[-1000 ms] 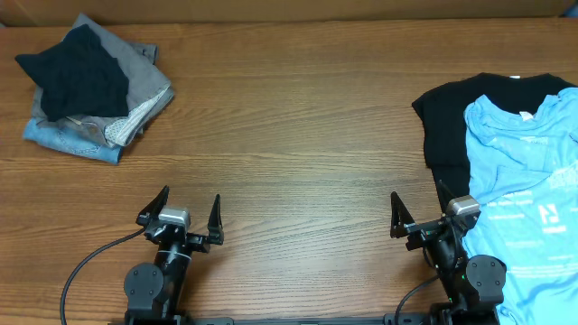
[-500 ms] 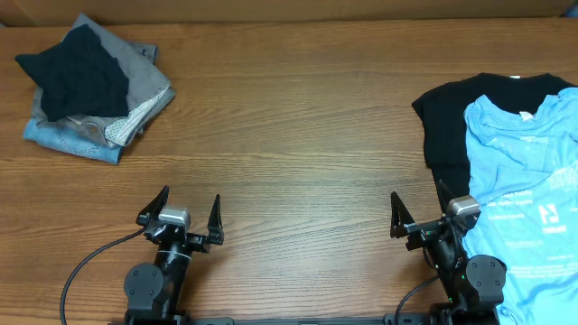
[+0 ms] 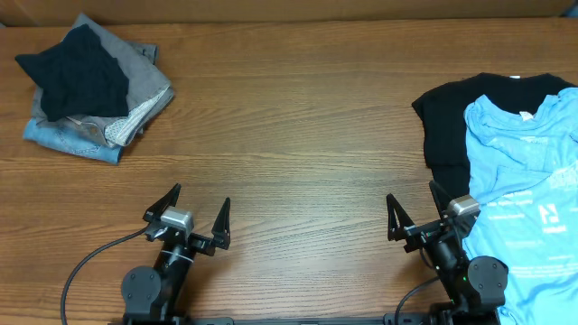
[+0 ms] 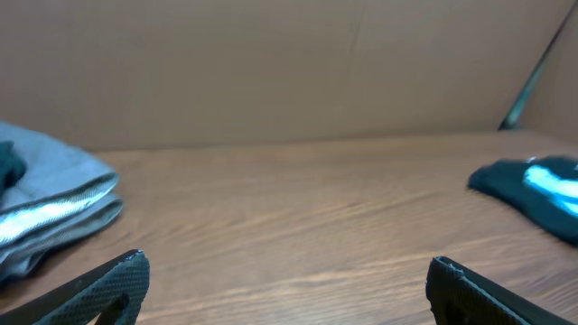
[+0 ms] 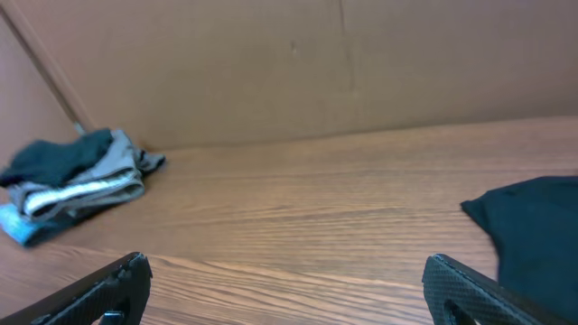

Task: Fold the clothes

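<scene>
Find the light blue T-shirt [image 3: 533, 199] spread against the right edge of the table [image 3: 298, 108], draped over a black T-shirt [image 3: 447, 117] that reaches toward the far right corner. Note the left gripper [image 3: 200, 195] low by the near edge, left of centre, fingers spread apart and holding nothing. Note the right gripper [image 3: 411, 191], likewise spread and empty, by the near edge and just beside the shirts' left border.

Judged from this, not yet begun: no cloth grasped, no fold made.

Start by bringing the blue shirt toward the bare middle of the tabletop, pinching only its top layer so as to leave the black one behind. Grip at a shoulder or a hem corner, low and flat, then pull slowly to keep wrinkles out. Beware the right edge: seemingly running past it, so draw the cloth inward rather than sideways. Use the broad stretch of wood ahead of both arms for smoothing and folding. Keep away from the pile of folded garments [image 3: 86, 86] in the far left corner, well apart from the shirts.
</scene>
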